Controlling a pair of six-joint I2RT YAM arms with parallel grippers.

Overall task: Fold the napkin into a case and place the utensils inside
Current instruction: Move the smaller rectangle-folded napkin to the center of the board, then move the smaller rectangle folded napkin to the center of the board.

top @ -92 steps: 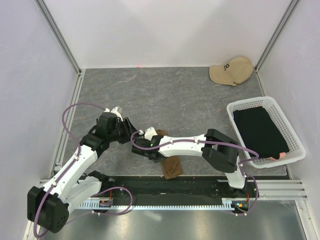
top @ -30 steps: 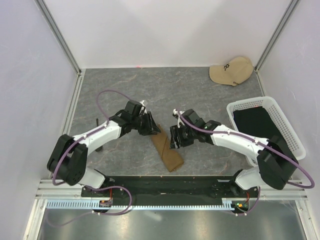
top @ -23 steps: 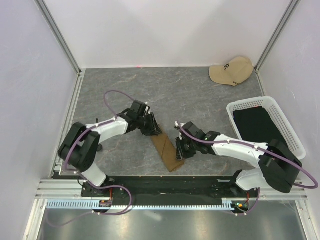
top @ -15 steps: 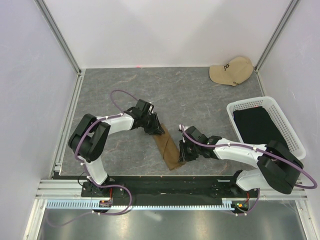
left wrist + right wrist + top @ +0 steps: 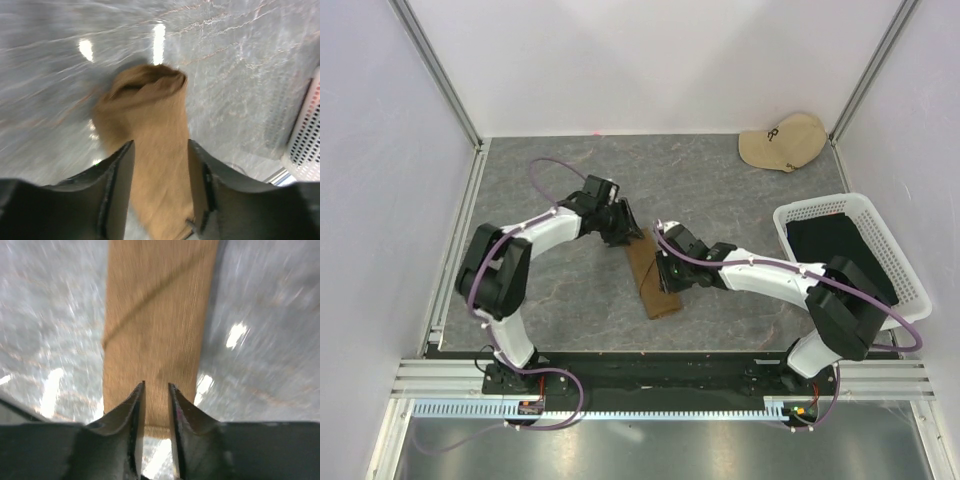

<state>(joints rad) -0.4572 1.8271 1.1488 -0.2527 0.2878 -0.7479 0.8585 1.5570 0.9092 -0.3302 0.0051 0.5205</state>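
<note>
Napkin [image 5: 653, 282] lies as a narrow folded strip on the table [image 5: 740, 190], between both grippers. Left gripper [image 5: 628, 230] straddles its far end, fingers [image 5: 117, 180] spread, cloth filling the gap; can't tell if it's clamped. Right gripper [image 5: 665, 272] is all but closed, tips over the strip.

Left gripper [image 5: 160, 145] spread wide, right gripper [image 5: 156, 385] nearly closed, both reaching toward centre
</note>
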